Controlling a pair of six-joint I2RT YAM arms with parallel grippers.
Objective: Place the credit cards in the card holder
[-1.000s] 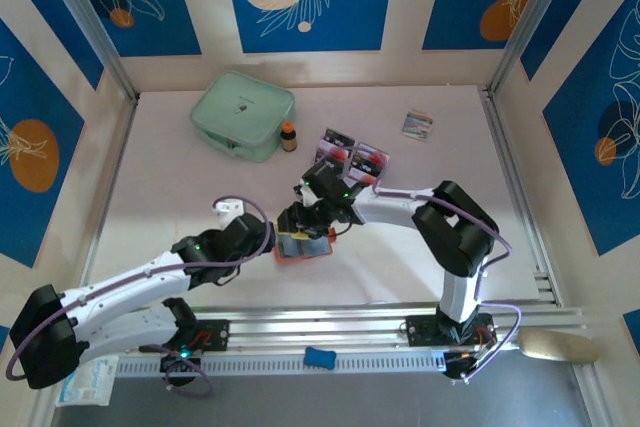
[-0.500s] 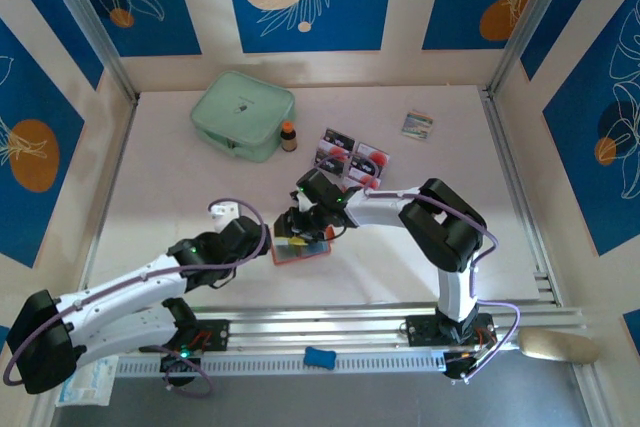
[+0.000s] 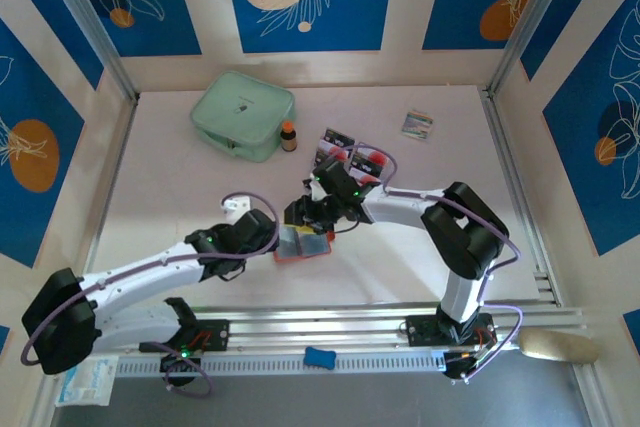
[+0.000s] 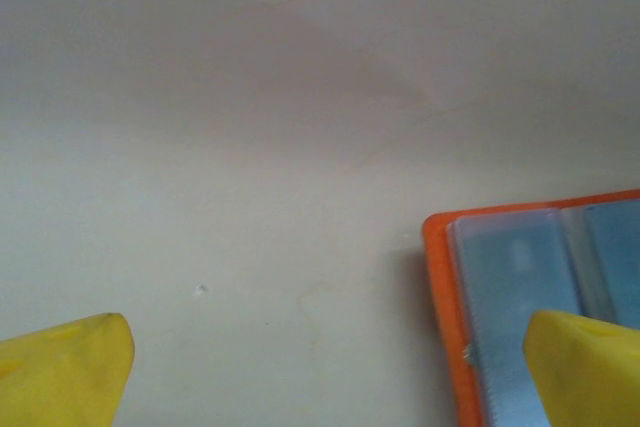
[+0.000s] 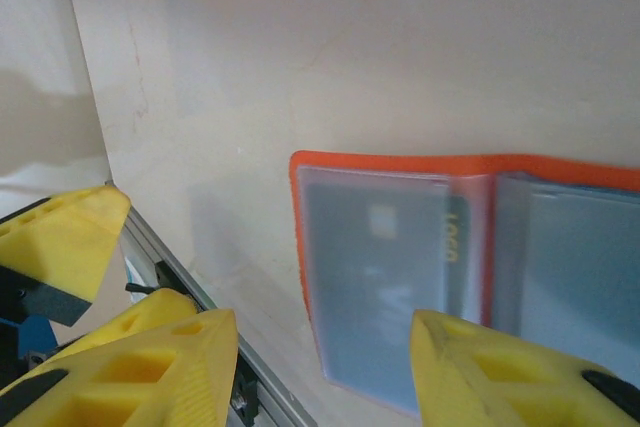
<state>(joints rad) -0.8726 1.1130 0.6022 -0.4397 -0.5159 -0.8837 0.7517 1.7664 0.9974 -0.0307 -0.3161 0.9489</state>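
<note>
Fingers [image 5: 470, 367] of right gripper [image 5: 322, 319] are held apart, empty, over the open card holder [image 5: 380, 161]; left gripper [image 4: 328, 322] is spread wide at nine o'clock.

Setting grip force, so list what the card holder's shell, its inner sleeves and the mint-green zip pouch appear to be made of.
Card holder shell: orange-red and matte, likely silicone or faux leather, going by its smooth, even rim.
Inner sleeves: clear, slightly glossy plastic film, since card print shows through.
Mint-green zip pouch: soft matte fabric or faux leather, judging by its rounded, padded edges, though it is too small to be certain.
</note>
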